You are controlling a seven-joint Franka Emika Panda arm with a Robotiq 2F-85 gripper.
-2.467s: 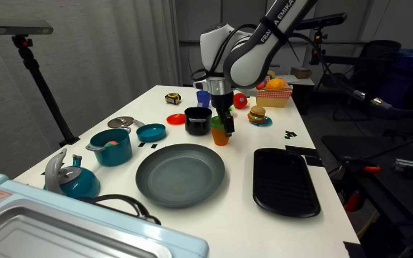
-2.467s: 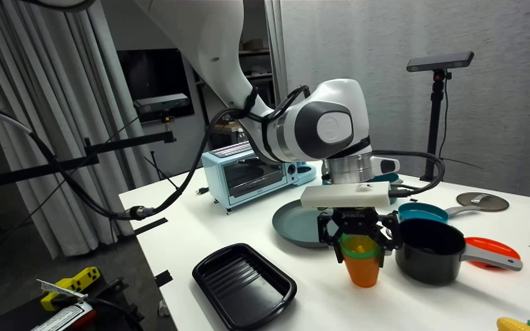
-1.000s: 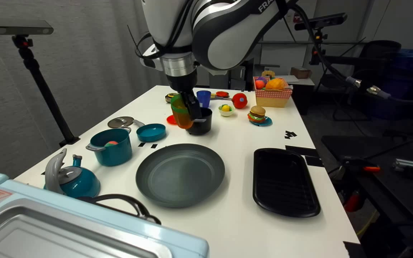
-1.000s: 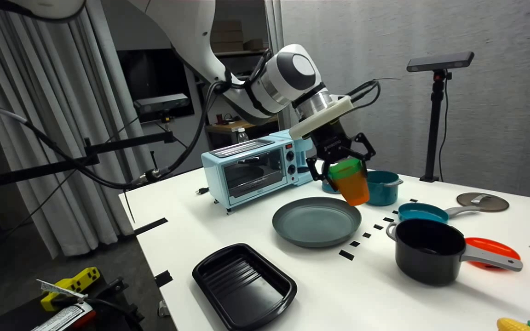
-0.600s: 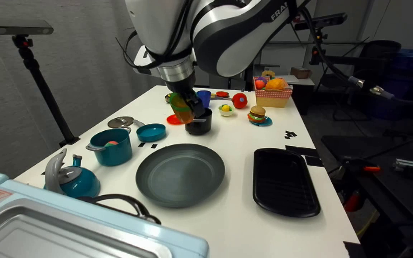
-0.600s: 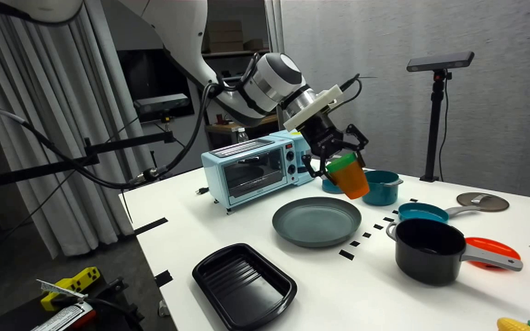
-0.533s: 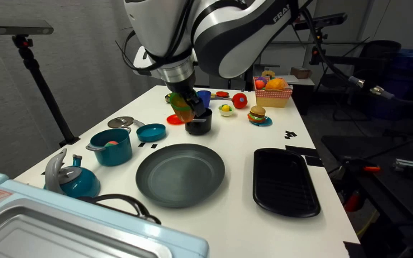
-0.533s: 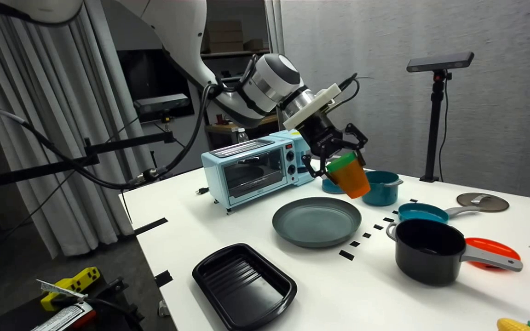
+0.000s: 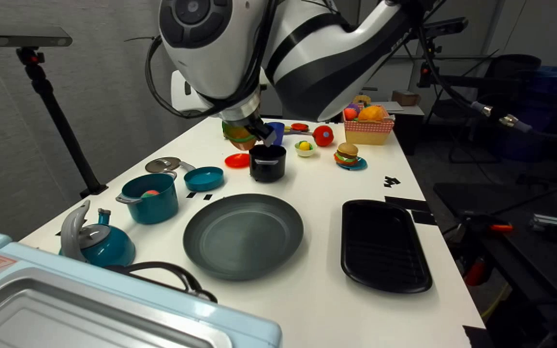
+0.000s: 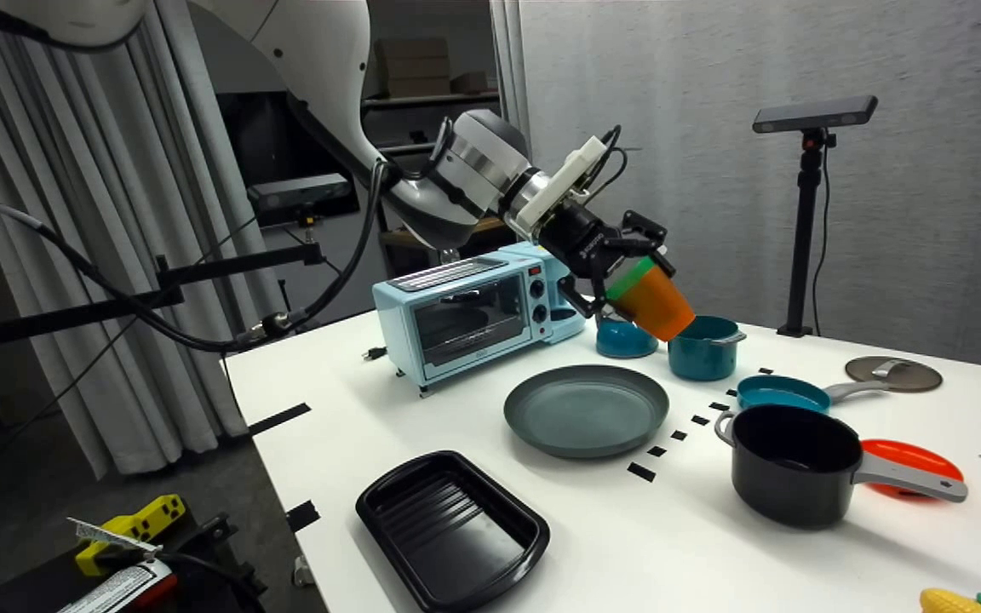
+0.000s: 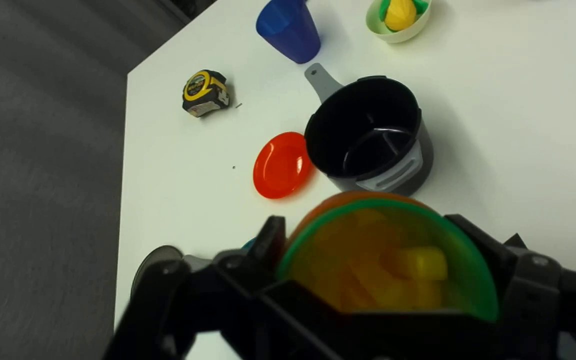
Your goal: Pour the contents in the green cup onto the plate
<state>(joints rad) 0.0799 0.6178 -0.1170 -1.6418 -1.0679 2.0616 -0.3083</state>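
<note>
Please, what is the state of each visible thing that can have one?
Green-orange plastic tumbler: tilted, held midair
Black pincer: closed around tumbler
Yellow-orange blocky pieces: inside tumbler
Round dark-grey plate: flat, without pieces
Black grey-handled saucepan: upright, uncovered
Teal two-handled pot: uncovered
Pale-blue toaster oven: door closed
Teal kettle: lid on

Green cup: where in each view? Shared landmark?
In an exterior view: green cup, left of centre, up-left of black pot.
In an exterior view: green cup, right of centre, up-left of black pot.
Wrist view: green cup, low, right of centre, below black pot.
Shared landmark: black pot.
</note>
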